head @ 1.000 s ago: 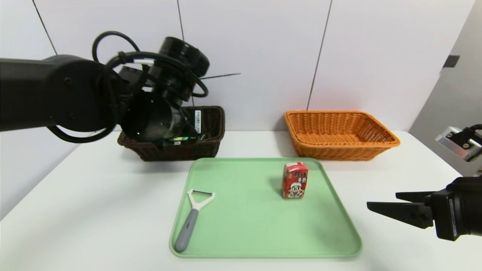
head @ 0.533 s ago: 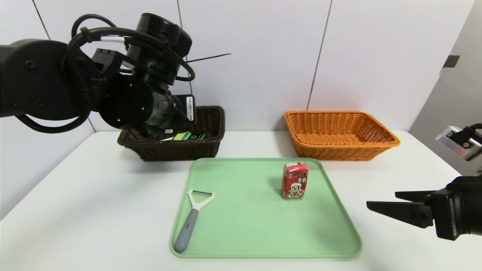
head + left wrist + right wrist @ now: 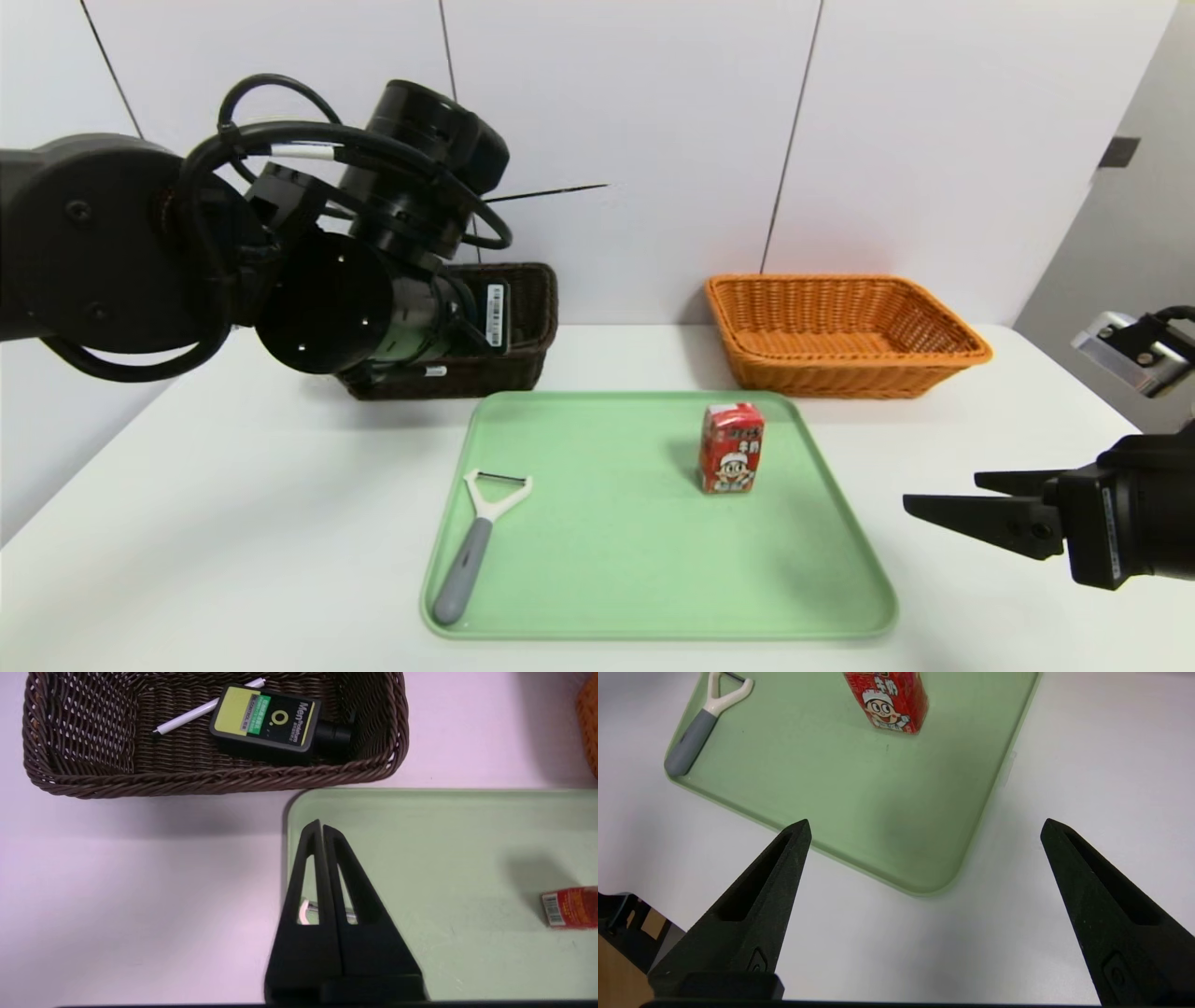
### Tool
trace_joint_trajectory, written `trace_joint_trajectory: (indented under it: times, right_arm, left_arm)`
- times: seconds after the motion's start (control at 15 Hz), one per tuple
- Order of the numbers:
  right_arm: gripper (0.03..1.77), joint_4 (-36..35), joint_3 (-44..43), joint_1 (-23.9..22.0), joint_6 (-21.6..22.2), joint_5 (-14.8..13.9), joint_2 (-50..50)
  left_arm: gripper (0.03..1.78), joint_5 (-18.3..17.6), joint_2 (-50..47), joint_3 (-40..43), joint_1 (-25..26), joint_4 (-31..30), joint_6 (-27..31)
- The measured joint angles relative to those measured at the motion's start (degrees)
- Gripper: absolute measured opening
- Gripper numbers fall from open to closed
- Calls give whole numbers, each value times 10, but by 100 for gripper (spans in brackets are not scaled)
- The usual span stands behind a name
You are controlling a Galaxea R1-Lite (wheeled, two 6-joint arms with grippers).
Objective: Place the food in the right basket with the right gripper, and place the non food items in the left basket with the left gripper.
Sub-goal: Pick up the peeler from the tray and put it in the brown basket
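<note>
Left gripper [image 3: 322, 828] is hanging clenched, empty, over the tray's [image 3: 653, 597] far-left corner; bottle [image 3: 266, 723] and pen [image 3: 205, 707] are lying in the brown basket [image 3: 210, 777]. Right gripper [image 3: 924, 826] is idling spread wide right of the tray; carton [image 3: 732, 447] and peeler [image 3: 478, 541] are sitting on it, orange basket [image 3: 845, 331] far right.

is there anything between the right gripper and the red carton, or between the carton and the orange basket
Nothing visible. The right gripper, jaws open, hovers beside the green tray, and only bare tray surface lies between it and the carton. The orange basket sits just behind the tray with clear table between. The peeler lies far off that path.
</note>
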Motion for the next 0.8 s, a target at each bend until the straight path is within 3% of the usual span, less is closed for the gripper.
trace_joint_trajectory:
  times: [0.13,0.33,0.8]
  right_arm:
    - [170,-2,2,-1,0,0,1]
    - [170,-2,4,-1,0,0,1]
    - [170,-3,16,-2,-1,-1,-3]
  left_arm:
    - [51,-4,-2,7,-11,0,0]
    - [90,-6,-10,22,-27,10,-2]
    - [138,-10,-27,73,-62,113,-59]
